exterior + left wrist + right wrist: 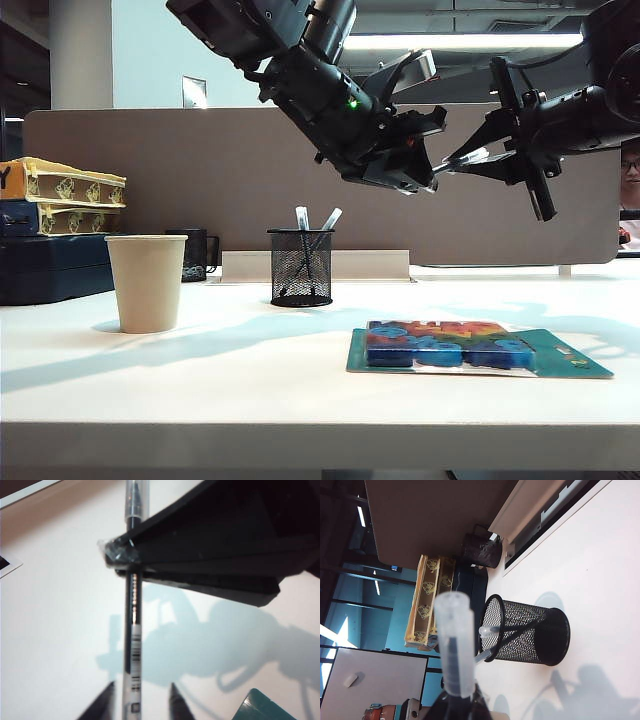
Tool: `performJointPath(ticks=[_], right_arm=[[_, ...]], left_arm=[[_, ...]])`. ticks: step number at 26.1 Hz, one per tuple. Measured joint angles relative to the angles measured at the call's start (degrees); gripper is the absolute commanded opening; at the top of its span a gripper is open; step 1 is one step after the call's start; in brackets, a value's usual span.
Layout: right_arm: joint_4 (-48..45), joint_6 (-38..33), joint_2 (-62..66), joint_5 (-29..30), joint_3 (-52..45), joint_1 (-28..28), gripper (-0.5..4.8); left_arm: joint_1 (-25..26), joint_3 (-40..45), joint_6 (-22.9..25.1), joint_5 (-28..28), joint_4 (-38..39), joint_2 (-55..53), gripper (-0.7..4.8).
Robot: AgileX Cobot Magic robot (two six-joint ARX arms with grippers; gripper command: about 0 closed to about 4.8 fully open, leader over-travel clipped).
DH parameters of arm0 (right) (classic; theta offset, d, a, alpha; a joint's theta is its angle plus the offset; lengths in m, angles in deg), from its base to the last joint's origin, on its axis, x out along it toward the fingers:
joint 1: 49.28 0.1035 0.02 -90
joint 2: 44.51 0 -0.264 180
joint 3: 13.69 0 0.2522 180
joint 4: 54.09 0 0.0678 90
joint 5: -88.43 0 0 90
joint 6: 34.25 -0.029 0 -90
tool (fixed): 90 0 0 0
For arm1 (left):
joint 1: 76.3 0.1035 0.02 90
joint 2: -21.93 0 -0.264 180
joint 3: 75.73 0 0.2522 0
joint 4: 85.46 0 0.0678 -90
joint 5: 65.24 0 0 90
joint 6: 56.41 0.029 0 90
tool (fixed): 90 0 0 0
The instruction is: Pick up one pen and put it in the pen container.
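High above the table, the pen spans the gap between both grippers. My right gripper is shut on it; in the right wrist view the translucent-capped pen sticks out of the shut right gripper. My left gripper is open: in its wrist view the pen runs between the spread fingers of the left gripper with a gap on each side, and the right gripper's black fingers clamp it further along. The black mesh pen container stands below on the table with two pens in it.
A beige paper cup stands at the front left and a dark mug behind it. A colourful pack on a teal card lies at the front right. Stacked boxes sit at the far left, with a brown partition behind.
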Motion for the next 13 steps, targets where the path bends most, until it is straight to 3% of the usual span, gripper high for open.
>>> performJointPath(ticks=[13], right_arm=[[-1.4,2.4,0.0,2.9,4.0,0.1,0.11]], left_arm=[[3.9,0.0,1.3,0.3,4.5,4.7,1.21]])
